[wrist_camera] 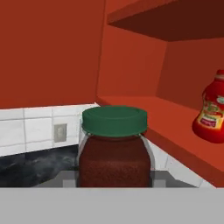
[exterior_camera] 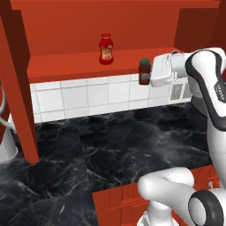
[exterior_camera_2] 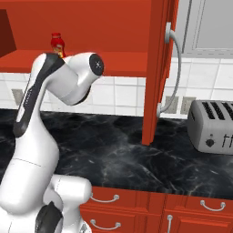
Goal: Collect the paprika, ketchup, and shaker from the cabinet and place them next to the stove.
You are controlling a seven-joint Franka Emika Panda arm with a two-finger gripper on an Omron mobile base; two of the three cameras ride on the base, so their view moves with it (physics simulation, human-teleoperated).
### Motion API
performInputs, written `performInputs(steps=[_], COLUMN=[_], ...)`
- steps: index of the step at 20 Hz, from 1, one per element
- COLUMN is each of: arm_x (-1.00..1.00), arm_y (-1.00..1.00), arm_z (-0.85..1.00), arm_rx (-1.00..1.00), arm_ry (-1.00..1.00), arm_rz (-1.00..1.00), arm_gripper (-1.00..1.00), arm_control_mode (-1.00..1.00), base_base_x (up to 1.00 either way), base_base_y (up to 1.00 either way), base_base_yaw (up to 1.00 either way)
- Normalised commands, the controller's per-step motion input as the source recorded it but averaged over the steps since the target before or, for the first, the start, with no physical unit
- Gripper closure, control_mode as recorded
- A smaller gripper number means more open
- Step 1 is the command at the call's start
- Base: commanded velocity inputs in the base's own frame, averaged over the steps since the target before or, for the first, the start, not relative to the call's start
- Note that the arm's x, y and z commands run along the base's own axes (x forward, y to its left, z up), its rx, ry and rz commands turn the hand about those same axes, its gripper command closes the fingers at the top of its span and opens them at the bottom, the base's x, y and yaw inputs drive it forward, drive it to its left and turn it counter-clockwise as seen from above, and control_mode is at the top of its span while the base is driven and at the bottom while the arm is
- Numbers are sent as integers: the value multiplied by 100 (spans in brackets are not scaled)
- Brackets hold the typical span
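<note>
Claw [exterior_camera: 147, 73] closed on paprika [exterior_camera: 144, 71] just off the cabinet [exterior_camera: 79, 66] shelf edge, above the black surface [exterior_camera: 110, 145], ketchup [exterior_camera: 105, 49] upright on the shelf

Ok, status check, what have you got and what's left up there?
Gripper shut on paprika, just off the cabinet shelf edge. Ketchup upright on shelf. Nothing blocking.
</note>
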Motion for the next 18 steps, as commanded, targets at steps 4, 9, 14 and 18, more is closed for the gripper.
performInputs(steps=[4, 9, 14, 18], arm_x=[-96, -68, -58, -49], arm_y=[-23, -1, 1, -8], arm_z=[-27, -49, -38, -19], arm_rx=[0, -2, 0, 0], arm_ry=[0, 0, 0, 0], arm_rz=[2, 2, 1, 0], arm_gripper=[100, 100, 100, 100], arm_control_mode=[-100, -100, -100, 100], base_base_x=[0, 0, 0, -15], base_base_y=[0, 0, 0, -9], base_base_yaw=[0, 0, 0, 2])
